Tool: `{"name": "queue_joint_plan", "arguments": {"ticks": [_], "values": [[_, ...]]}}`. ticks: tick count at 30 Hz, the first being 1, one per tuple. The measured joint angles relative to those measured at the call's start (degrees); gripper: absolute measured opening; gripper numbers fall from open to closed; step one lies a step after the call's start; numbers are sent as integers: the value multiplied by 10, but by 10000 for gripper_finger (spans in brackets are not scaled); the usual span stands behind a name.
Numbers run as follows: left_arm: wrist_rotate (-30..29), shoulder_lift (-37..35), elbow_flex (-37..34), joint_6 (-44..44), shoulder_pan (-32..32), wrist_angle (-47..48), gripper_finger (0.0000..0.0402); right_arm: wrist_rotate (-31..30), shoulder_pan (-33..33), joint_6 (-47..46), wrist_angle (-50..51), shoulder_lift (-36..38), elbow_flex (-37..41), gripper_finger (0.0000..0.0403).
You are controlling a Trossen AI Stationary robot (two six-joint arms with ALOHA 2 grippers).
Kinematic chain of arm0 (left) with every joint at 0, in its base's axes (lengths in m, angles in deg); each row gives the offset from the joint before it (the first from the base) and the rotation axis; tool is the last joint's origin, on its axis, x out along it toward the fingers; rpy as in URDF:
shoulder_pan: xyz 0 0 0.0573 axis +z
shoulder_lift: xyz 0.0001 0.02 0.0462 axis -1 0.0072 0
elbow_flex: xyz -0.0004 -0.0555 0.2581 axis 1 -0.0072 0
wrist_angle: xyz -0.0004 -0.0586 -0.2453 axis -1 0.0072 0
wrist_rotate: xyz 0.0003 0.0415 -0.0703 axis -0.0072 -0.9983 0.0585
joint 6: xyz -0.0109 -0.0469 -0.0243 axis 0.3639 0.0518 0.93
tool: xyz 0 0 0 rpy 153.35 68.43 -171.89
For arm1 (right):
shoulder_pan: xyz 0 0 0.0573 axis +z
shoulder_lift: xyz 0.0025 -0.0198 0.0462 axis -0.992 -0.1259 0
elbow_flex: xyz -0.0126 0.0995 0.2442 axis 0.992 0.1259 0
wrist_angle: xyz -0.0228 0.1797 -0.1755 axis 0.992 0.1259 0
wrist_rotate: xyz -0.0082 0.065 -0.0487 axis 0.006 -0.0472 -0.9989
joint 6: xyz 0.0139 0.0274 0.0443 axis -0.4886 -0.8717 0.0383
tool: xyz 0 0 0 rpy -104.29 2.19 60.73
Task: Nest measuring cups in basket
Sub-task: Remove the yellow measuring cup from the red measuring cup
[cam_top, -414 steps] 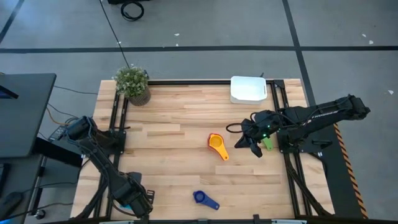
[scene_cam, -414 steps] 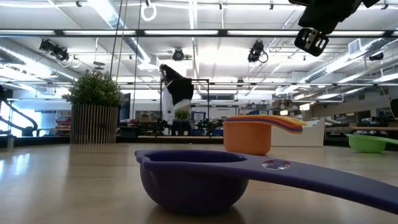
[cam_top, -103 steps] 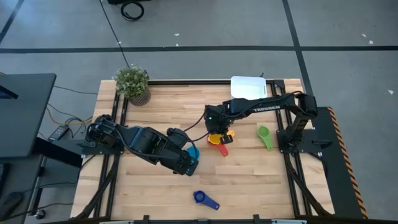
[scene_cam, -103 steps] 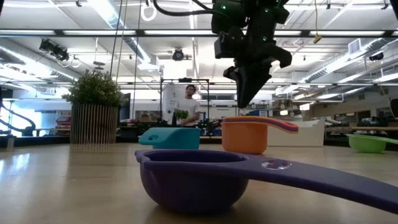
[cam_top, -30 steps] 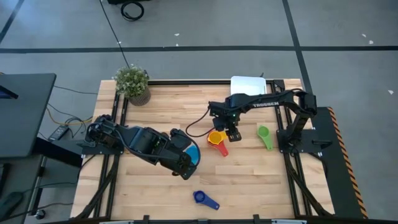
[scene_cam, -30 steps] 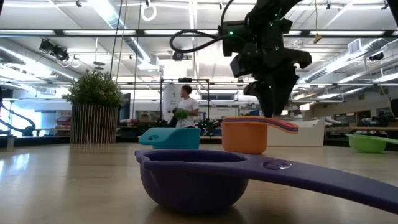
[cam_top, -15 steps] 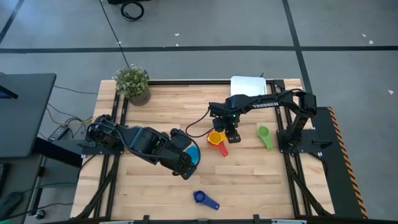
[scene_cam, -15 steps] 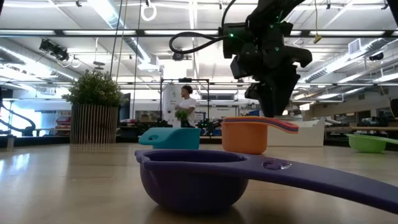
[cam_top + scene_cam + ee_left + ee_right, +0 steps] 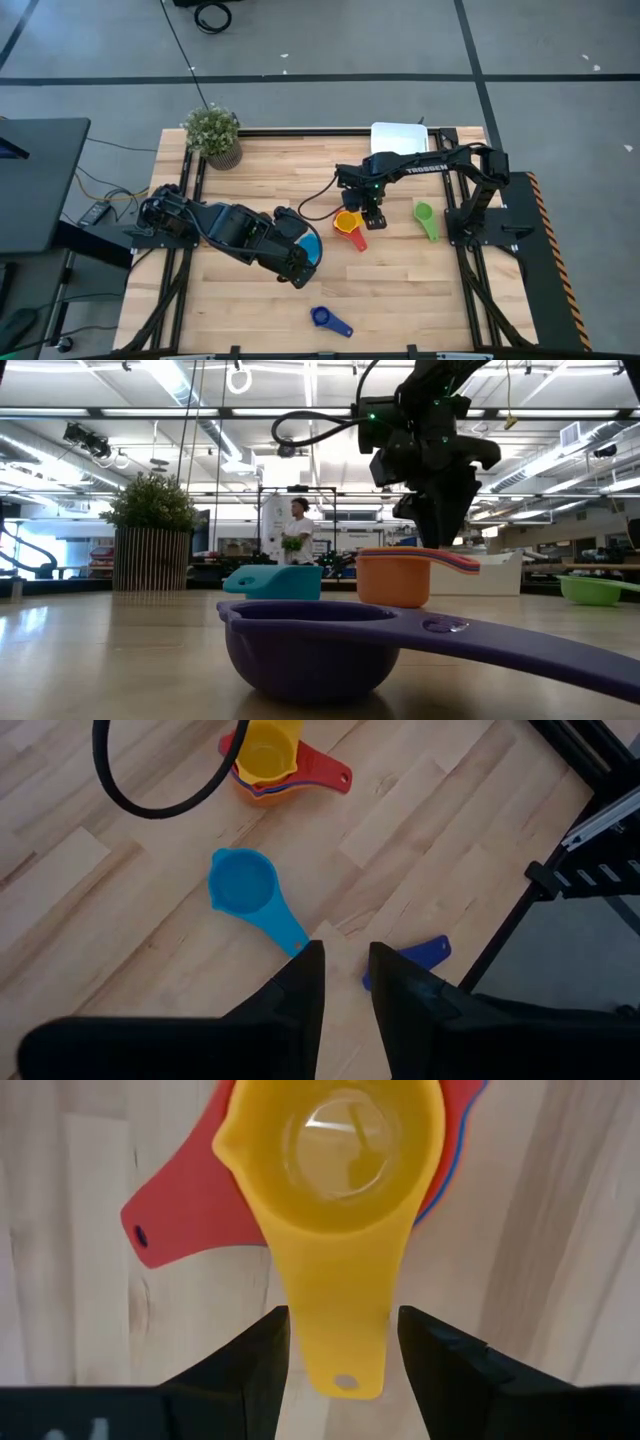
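Observation:
A nested stack of measuring cups [image 9: 347,224] stands on the table's middle, the yellow cup [image 9: 335,1150] on top, inside a red one [image 9: 190,1200]. My right gripper [image 9: 343,1355] points down over the stack's right side, open around the yellow cup's handle. A light blue cup [image 9: 243,883] rests on its base left of the stack. My left gripper [image 9: 345,975] hangs well above it, slightly open and holding nothing. The white basket [image 9: 400,142] stands at the far edge. My right gripper holds its open fingers either side of the yellow cup's flat handle [image 9: 335,1330], near the free end. The fingers [image 9: 265,1365] come from above, pointing steeply down, and lie across the handle. The cup still sits level in the stack, which rests on the table.
A dark blue cup [image 9: 325,320] lies near the front edge, a green cup [image 9: 426,218] right of the stack, and a potted plant [image 9: 213,135] at the far left corner. A black cable [image 9: 150,790] hangs above the stack. A person stands in the room beyond.

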Motion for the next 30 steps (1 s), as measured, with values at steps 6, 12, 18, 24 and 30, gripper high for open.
{"name": "queue_joint_plan", "arguments": {"ticks": [6,12,18,24,30], "values": [[0,0,0,0,0,0,89,0,-2,-8,0,0,0,195],[0,0,0,0,0,0,89,-1,-3,-32,-2,0,0,195],[0,0,0,0,0,0,89,-6,-1,-61,6,0,0,189],[0,0,0,0,0,0,89,-6,-1,-53,5,0,0,140],[0,0,0,0,0,0,89,-6,-1,-52,5,0,0,62]]}}
